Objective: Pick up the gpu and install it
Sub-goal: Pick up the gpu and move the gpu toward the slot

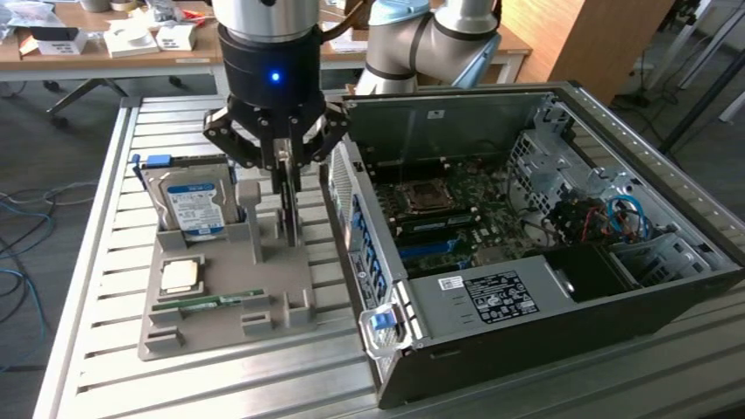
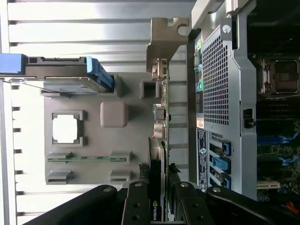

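Grasping the gpu (image 2: 161,131): my gripper (image 2: 159,202) is clenched on the card, upright and lifted clear of its grey holder (image 2: 93,140); carrying it over and seating it in the case (image 2: 220,93) remain.

A small logo on the gpu (image 2: 156,178) seems to read NVIDIA; print on the power supply's sticker (image 1: 501,295) stays illegible.

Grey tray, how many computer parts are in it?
3: silver boxy hard drive at the far end; square silver processor centrally; thin green memory stick at the near end. The green gpu card on edge, gripped by the tool, is out of the tray. None seems hidden.
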`<action>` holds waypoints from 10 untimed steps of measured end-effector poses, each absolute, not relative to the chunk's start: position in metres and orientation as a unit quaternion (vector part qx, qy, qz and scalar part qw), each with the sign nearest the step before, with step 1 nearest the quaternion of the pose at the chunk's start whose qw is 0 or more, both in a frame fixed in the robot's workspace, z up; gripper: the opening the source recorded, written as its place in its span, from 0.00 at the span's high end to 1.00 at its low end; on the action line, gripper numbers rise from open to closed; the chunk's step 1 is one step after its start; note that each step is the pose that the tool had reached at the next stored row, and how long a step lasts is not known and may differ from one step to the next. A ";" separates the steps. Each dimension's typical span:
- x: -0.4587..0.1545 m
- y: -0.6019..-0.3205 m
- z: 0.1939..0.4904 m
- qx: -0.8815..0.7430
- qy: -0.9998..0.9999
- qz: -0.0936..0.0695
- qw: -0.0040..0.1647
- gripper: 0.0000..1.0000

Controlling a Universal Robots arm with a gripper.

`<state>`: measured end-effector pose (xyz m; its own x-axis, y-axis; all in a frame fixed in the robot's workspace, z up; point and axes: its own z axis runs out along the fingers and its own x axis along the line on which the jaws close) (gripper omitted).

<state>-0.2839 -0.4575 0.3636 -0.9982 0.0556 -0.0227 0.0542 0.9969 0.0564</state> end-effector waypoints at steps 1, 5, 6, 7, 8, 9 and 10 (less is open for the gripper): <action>-0.284 -0.457 0.366 0.027 0.999 0.028 0.012 0.74; -0.284 -0.457 0.374 0.028 0.999 0.029 0.012 0.74; -0.283 -0.457 0.376 0.027 0.999 0.029 0.012 0.74; -0.283 -0.457 0.378 0.028 0.999 0.029 0.012 0.74; -0.283 -0.457 0.380 0.028 0.999 0.029 0.012 0.74; -0.283 -0.457 0.381 0.027 0.999 0.029 0.012 0.74; -0.283 -0.457 0.383 0.028 0.999 0.030 0.012 0.74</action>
